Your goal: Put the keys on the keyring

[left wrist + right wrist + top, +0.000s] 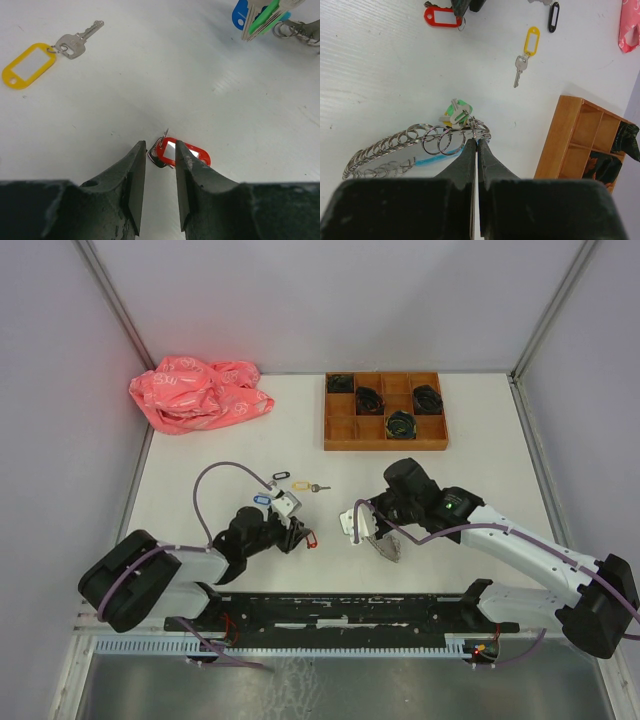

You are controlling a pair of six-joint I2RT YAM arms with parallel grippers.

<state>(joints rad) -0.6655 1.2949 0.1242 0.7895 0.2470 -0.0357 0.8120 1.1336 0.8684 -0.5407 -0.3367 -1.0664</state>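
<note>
left gripper [160,146] spread, tips flanking red-tag key [186,151] on table [150,75] | right gripper [476,142] pressed together, pinching keyring [385,145] rim

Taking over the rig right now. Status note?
Left gripper: open, tips at the red-tag key, which lies on the table.
Right gripper: shut on the keyring.
Done: a green-tag key hangs at the ring.
Left: red-tag key and yellow-tag key are loose, not yet on the ring.
</note>
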